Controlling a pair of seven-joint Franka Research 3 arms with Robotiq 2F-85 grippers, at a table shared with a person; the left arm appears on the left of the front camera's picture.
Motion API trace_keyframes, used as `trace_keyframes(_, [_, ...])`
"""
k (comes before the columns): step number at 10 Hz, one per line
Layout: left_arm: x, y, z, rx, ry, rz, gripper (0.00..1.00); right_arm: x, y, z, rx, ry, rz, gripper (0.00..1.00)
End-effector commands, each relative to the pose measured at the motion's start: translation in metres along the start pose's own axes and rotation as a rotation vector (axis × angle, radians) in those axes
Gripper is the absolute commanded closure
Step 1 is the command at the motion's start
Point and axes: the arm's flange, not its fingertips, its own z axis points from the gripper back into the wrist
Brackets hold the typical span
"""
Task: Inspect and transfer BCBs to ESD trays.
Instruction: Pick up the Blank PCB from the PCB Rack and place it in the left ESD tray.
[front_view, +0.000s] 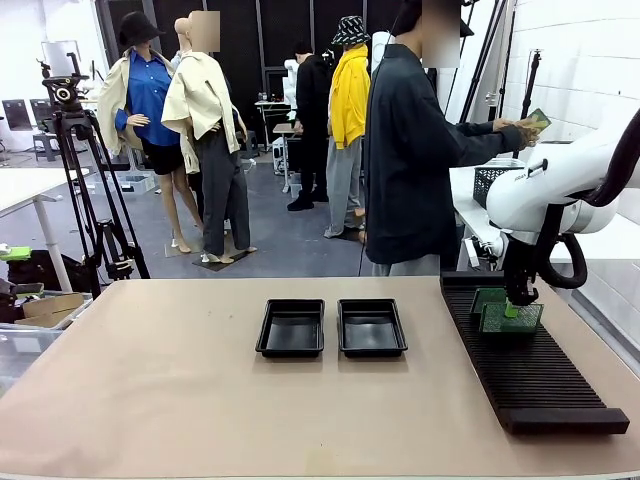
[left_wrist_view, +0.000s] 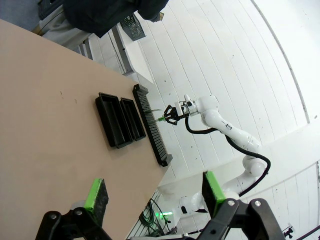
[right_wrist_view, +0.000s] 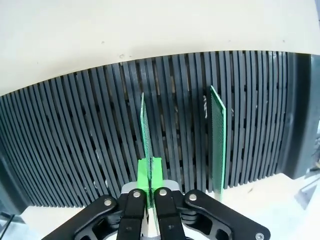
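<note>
Two green BCBs stand upright on edge in the slots of the long black rack (front_view: 535, 380) at the right. My right gripper (front_view: 518, 303) comes down from above and is shut on the top edge of the nearer BCB (right_wrist_view: 146, 125). The other BCB (right_wrist_view: 218, 145) stands free a few slots away. In the front view the held BCB (front_view: 511, 320) is in front of the free one (front_view: 487, 298). Two black ESD trays (front_view: 290, 352) (front_view: 372, 352) lie side by side mid-table, with nothing in them. My left gripper (left_wrist_view: 155, 192) is open, high above the table, holding nothing.
A person in a dark jacket stands at the far side, turned to the right. Their hand holds a small green board (front_view: 539, 119) up near the white wall. Bare tan table surface (front_view: 150, 380) spreads left of the trays.
</note>
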Motion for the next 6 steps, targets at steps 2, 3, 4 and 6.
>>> trace_keyframes(2, [-0.001, -0.002, 0.001, 0.009, -0.004, 0.006, 0.0, -0.001, -0.005, 0.0, 0.018, -0.008, 0.007, 1.0])
trace_keyframes(3, [-0.001, -0.002, 0.001, 0.009, -0.004, 0.006, 0.0, -0.002, -0.005, 0.0, 0.019, -0.005, 0.007, 1.0])
trace_keyframes(4, [-0.001, -0.002, 0.001, 0.009, -0.004, 0.006, 0.0, -0.002, -0.005, 0.001, 0.018, 0.0, 0.009, 1.0])
trace_keyframes(6, [-0.001, -0.002, 0.001, 0.009, -0.004, 0.006, 0.0, -0.004, -0.002, 0.018, 0.004, 0.024, 0.006, 1.0])
